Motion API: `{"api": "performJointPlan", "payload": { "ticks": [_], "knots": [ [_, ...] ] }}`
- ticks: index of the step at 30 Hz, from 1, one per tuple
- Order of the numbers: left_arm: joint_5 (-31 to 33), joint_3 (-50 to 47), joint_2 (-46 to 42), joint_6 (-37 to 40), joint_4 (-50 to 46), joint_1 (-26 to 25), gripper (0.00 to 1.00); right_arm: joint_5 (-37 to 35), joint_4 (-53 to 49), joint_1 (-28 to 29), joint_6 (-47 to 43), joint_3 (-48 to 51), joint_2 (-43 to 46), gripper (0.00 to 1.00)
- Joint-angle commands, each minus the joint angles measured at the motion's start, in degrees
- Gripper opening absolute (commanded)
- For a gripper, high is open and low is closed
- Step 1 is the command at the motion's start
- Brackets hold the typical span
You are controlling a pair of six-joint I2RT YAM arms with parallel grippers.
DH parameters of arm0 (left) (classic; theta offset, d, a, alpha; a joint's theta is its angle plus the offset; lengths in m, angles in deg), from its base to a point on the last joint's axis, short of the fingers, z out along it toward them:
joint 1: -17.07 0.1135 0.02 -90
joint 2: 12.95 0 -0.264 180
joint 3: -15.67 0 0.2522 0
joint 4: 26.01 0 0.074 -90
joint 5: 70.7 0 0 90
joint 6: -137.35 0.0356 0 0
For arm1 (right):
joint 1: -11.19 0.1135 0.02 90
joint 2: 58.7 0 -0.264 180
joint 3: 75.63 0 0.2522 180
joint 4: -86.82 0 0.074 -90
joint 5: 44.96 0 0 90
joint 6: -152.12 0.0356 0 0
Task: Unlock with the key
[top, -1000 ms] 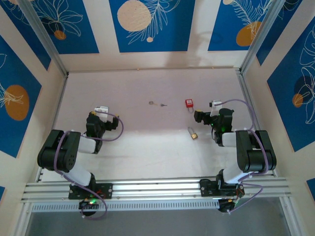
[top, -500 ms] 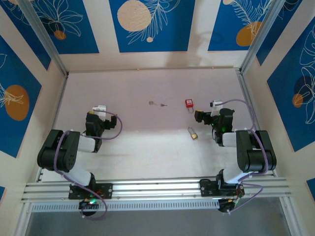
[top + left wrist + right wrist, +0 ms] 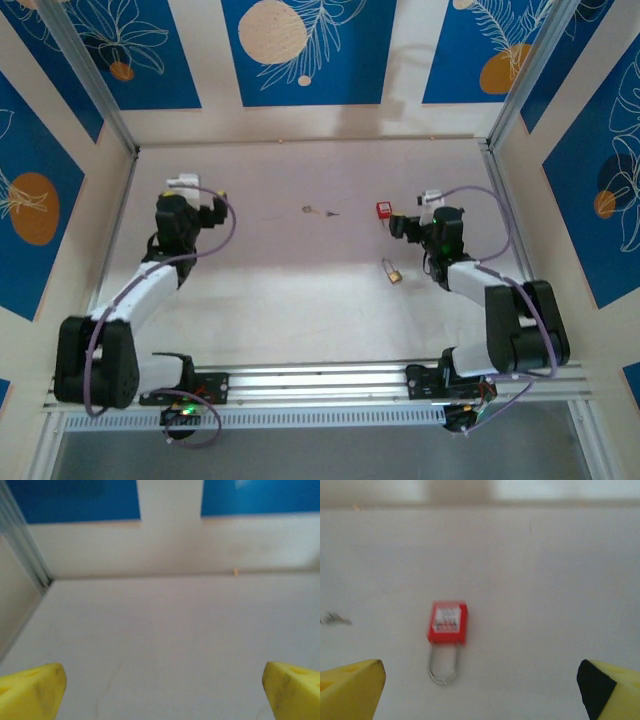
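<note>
From above, the small silvery key [image 3: 321,211] lies flat on the pale table [image 3: 280,300] toward the back, free of both arms. A red padlock [image 3: 384,209] sits just to its right and a brass padlock [image 3: 391,271] lies nearer. At the left wrist, the left gripper [image 3: 162,695] has its yellow fingers spread wide over bare table. At the right wrist, the right gripper [image 3: 480,690] gapes empty, with the red padlock ahead and the key a blur at the left edge.
</note>
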Motion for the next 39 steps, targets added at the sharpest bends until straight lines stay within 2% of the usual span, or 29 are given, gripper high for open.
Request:
{"api": "performJointPlan", "payload": {
  "ticks": [1, 2, 4, 6, 8, 9, 10, 12, 16, 17, 20, 22, 26, 29, 31, 36, 39],
  "knots": [
    [4.58, 9.27, -5.02, -18.91, -25.22, 0.0, 1.0, -7.12, -20.22, 2.67, 6.17, -11.77, 7.94, 0.99],
    [2.69, 12.76, -6.53, -19.46, -30.31, 0.19, 1.0, -7.09, -28.8, 2.64, 12.32, -17.01, 9.44, 0.99],
    [1.45, 14.74, -9.14, -15.9, -30.05, 0.17, 1.0, -3.21, -41.63, 0.14, 22.19, -24.79, 10.09, 0.99],
    [7.73, 13.88, -12.21, -22.39, -29.31, 0.44, 1.0, 7.97, -43.44, -5.43, 30.02, -25.02, 9.34, 0.99],
    [5.65, 12.0, -14.95, -21.92, -25.1, 1.42, 1.0, 20.43, -40.05, -10.72, 33.44, -21.86, 8.07, 0.99],
    [5.61, 11.99, -15.19, -22.4, -24.7, 1.48, 1.0, 22.79, -40.26, -11.64, 33.27, -21.73, 7.31, 1.0],
    [4.98, 12.51, -14.79, -23.28, -24.96, 1.45, 1.0, 24.26, -41.79, -11.83, 31.49, -22.49, 6.18, 0.94],
    [1.88, 15.01, -12.06, -24.67, -26.95, 1.48, 1.0, 21.35, -46.3, -10.4, 28.5, -25.06, 3.89, 0.88],
    [-8.09, 23.51, -2.47, -25.91, -33.34, 1.27, 0.91, 12.47, -54.38, -7.44, 25.02, -30.47, -1.07, 0.87],
    [-8.99, 26.13, 0.34, -26.17, -35.39, 1.03, 0.95, 10.28, -56.44, -6.49, 23.81, -32.32, -3.21, 0.87],
    [-11.26, 31.32, 7.48, -26.85, -40.96, 0.19, 0.91, 5.76, -60.41, -4.06, 21.29, -36.66, -9.11, 0.85],
    [-13.21, 32.78, 11.0, -27.11, -42.3, -1.01, 0.9, 5.55, -62.76, -2.71, 19.45, -40.86, -14.11, 0.83],
    [-16.79, 34.33, 16.71, -26.56, -42.99, -4.34, 0.88, 5.77, -70.27, -0.61, 16.72, -52.54, -26.43, 0.72],
    [-17.24, 37.02, 20.52, -23.44, -45.35, -7.8, 0.86, 5.7, -73.69, 0.61, 15.27, -59.47, -33.82, 0.65],
    [-18.43, 38.18, 22.18, -21.63, -46.33, -9.37, 0.85, 4.41, -74.56, 1.12, 14.57, -62.2, -37.29, 0.65],
    [-23.21, 35.71, 22.79, -23.02, -43.95, -11.55, 0.83, 3.77, -77.17, 2.09, 12.75, -67.61, -43.62, 0.64],
    [-23.04, 35.3, 22.9, -22.07, -44.42, -12.79, 0.83, 2.32, -77.92, 2.44, 12.1, -69.33, -46.2, 0.64]
  ]
}}
